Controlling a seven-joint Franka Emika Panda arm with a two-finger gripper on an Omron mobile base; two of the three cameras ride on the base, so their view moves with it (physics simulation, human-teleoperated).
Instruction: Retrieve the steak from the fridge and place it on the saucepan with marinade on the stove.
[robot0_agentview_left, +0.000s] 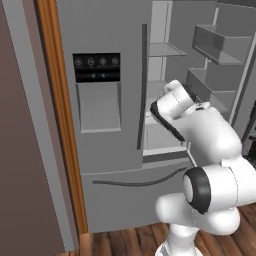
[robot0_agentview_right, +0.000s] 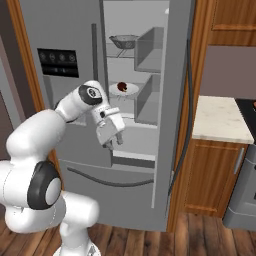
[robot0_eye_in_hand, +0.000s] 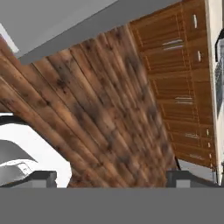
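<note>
The fridge (robot0_agentview_right: 65, 115) stands with its right door (robot0_agentview_right: 180, 100) swung open and its left door (robot0_agentview_left: 105, 100) closed. On a middle shelf inside, the steak (robot0_agentview_right: 121, 87) lies as a small dark red lump on a white plate (robot0_agentview_right: 131, 92). My gripper (robot0_agentview_right: 115, 142) hangs in front of the fridge, below and slightly left of the steak, pointing down at the floor and well apart from the meat. Its fingertips (robot0_eye_in_hand: 43, 177) stand wide apart with nothing between them, so it is open. A black corner of the stove (robot0_agentview_right: 248, 106) shows at the far right. The saucepan with marinade is out of view.
A grey mesh colander bowl (robot0_agentview_right: 124, 40) sits on the shelf above the steak. The open door carries bins (robot0_agentview_left: 220, 45). A pale counter (robot0_agentview_right: 220, 117) over wooden cabinets (robot0_agentview_right: 210, 175) lies between fridge and stove. Wooden floor (robot0_eye_in_hand: 109, 109) is under the hand.
</note>
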